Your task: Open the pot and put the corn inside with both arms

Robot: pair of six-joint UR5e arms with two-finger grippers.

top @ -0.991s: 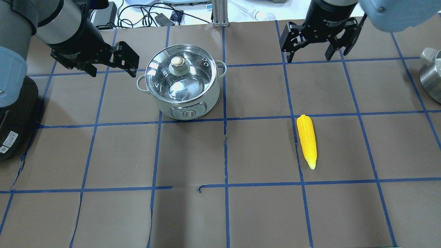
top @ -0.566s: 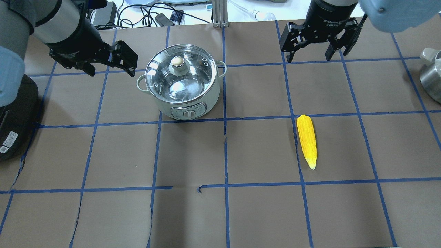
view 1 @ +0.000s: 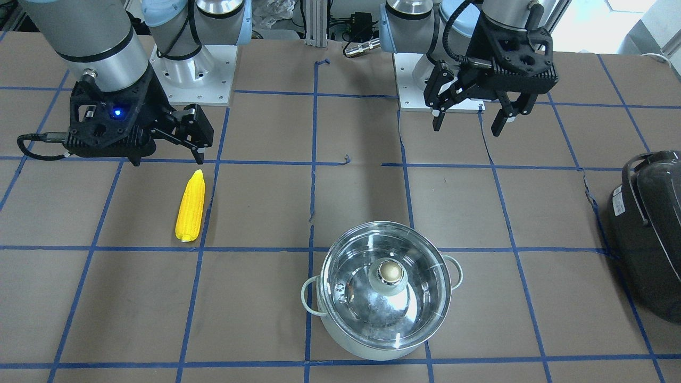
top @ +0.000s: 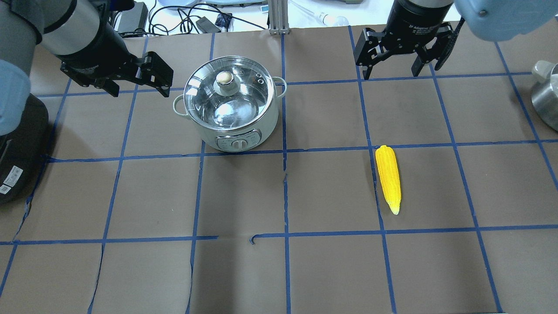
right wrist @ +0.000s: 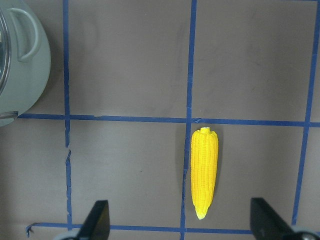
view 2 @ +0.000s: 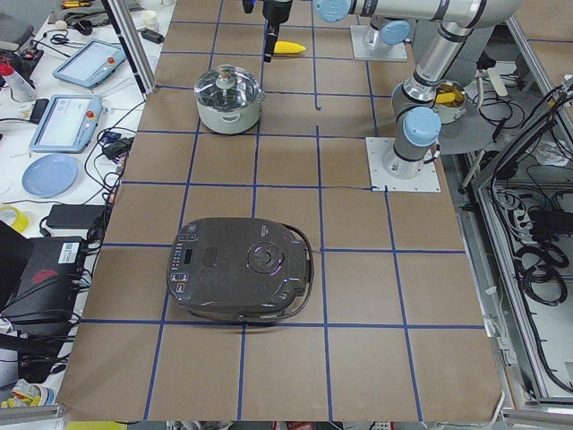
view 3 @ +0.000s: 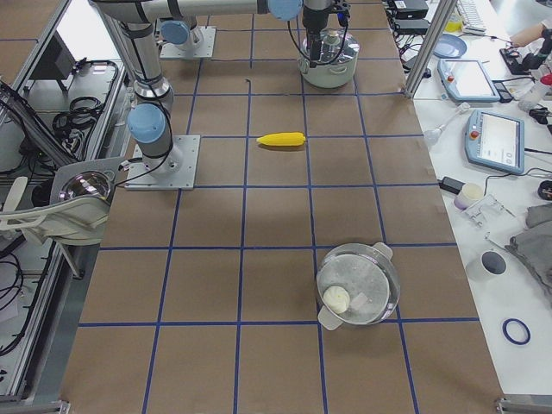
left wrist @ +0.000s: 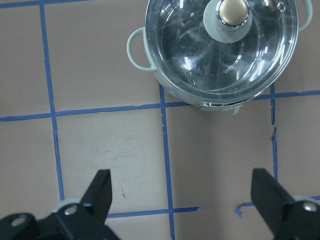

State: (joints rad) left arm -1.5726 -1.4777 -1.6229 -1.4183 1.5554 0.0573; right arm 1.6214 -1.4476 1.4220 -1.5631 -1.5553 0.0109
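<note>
The pot [top: 231,111], mint-green with its glass lid and metal knob [top: 225,78] on, stands at the far left-middle of the table; it also shows in the front view [view 1: 385,290] and the left wrist view [left wrist: 222,47]. The corn [top: 388,176] lies flat at the right, tip pointing toward the near edge, and also shows in the front view [view 1: 191,206] and the right wrist view [right wrist: 204,172]. My left gripper [top: 141,93] is open and empty, raised just left of the pot. My right gripper [top: 390,75] is open and empty, beyond the corn's blunt end.
A dark rounded appliance [top: 17,152] sits at the table's left edge. A second steel pot [top: 545,100] is at the right edge. Blue tape lines grid the brown table [top: 283,270]. Cables and devices lie past the far edge.
My left gripper has barely moved. My right gripper has barely moved. Pot and corn are unmoved.
</note>
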